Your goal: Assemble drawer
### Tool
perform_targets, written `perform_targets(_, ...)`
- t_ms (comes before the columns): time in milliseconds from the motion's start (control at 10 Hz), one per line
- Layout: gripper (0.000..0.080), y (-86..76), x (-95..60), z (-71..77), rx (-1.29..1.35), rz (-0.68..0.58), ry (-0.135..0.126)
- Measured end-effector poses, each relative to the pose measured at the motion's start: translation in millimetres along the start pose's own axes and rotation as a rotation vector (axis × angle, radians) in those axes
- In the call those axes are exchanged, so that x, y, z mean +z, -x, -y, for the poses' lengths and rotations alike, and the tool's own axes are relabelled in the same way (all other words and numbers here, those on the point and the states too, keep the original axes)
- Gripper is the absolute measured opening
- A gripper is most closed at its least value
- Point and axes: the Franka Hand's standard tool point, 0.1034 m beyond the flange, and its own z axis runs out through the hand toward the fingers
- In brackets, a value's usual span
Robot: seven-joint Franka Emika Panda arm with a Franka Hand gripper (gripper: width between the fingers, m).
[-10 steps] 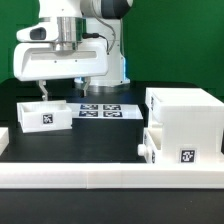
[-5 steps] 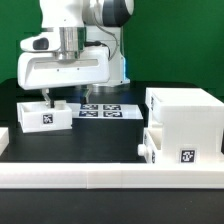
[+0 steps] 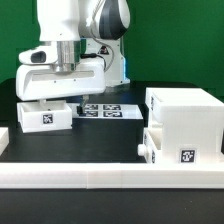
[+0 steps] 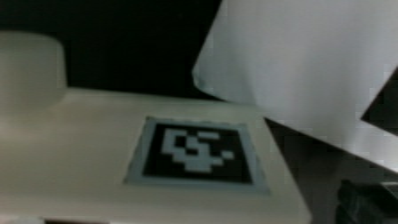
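A small white open-top tray (image 3: pixel 42 116) with a square tag stands at the exterior view's left. My gripper (image 3: pixel 50 98) has come down onto its back edge, and one dark finger shows just right of the tray, the other hidden behind it. In the wrist view a tagged white surface shows low in the frame, blurred and very close. One dark finger (image 4: pixel 368 197) shows at the frame's edge, far out to the side, so the jaws stand apart. The tall boxy housing (image 3: pixel 185 108) stands at the right, with the second tray (image 3: pixel 180 150) low at its front.
The marker board (image 3: pixel 105 109) lies flat on the black table behind the left tray, right next to my hand. A long white rail (image 3: pixel 100 178) runs along the table's front edge. The arm's white base stands at the back.
My gripper has moved down from above the left tray to its back edge. The trays and the housing have not moved.
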Motion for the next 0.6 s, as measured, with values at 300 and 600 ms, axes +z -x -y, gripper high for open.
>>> perform_targets(300, 0.0559, -2.3, 0.2, 1.6, -0.004, 0.001, -0.003)
perform_targets(600, 0.0241, -1.6, 0.8, 1.8, -0.004, 0.001, -0.002)
